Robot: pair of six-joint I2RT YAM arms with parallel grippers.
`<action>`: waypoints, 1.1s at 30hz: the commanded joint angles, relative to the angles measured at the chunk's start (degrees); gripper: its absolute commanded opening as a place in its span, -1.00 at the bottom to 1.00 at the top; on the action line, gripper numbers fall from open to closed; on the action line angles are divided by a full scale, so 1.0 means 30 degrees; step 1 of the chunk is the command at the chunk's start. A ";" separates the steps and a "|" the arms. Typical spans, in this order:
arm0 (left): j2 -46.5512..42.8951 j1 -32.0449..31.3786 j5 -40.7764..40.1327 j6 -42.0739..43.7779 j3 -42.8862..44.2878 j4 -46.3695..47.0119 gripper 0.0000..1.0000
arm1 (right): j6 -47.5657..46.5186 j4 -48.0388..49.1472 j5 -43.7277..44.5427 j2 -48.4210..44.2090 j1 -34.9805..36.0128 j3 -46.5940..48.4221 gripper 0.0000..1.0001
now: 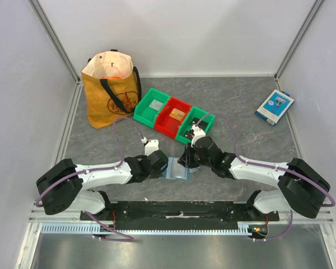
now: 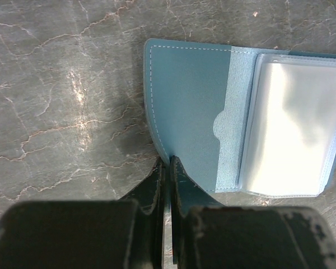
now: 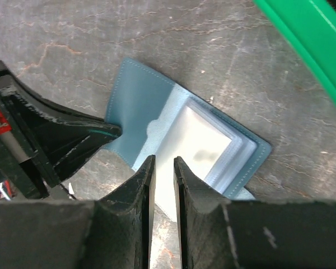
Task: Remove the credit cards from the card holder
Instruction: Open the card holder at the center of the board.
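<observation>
Top external: shows card holder [image 1: 178, 170] lying open on grey table [image 1: 252, 120], flanked by left gripper [image 1: 166, 166] and right gripper [image 1: 189, 163], both at its edges.

Left wrist: shows jaws of left gripper [image 2: 168, 165] together, pinched on the near edge of the holder's blue flap [image 2: 185, 101], with clear sleeve [image 2: 294, 123] lying to the right.

Right wrist: shows jaws of right gripper [image 3: 164, 162] narrowly apart, tips over the near edge of the sleeve [image 3: 204, 137]. Cannot tell whether they touch it.

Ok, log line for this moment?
card holder: open flat on table | left gripper: shut on its edge | right gripper: narrowly apart over clear sleeve, hold unclear
</observation>
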 commanded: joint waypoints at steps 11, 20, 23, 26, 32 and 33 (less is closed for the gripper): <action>0.0212 -0.0179 0.0813 -0.0929 -0.0515 0.0289 -0.96 | 0.1021 -0.0398 0.1231 0.0593 0.0054 -0.0685 -0.48; 0.0213 -0.0150 0.1165 -0.0959 -0.0515 0.0611 -0.96 | 0.1432 0.0832 0.0030 0.1647 0.0054 -0.0774 -0.47; 0.0300 -0.0150 0.1457 -0.0959 -0.0603 0.0933 -0.96 | 0.1490 0.1125 -0.0351 0.1795 0.0054 -0.0715 -0.48; 0.0418 -0.0151 0.1693 -0.1017 -0.0603 0.1197 -0.96 | 0.1577 0.1390 -0.0703 0.1854 0.0054 -0.0657 -0.48; 0.0213 -0.0180 0.1869 -0.1047 -0.0749 0.1490 -0.96 | 0.1607 0.2180 -0.1815 0.1795 0.0084 -0.0218 -0.47; 0.0126 -0.0180 0.1869 -0.1076 -0.0778 0.1519 -0.96 | 0.1578 0.2326 -0.1962 0.1824 0.0055 -0.0101 -0.46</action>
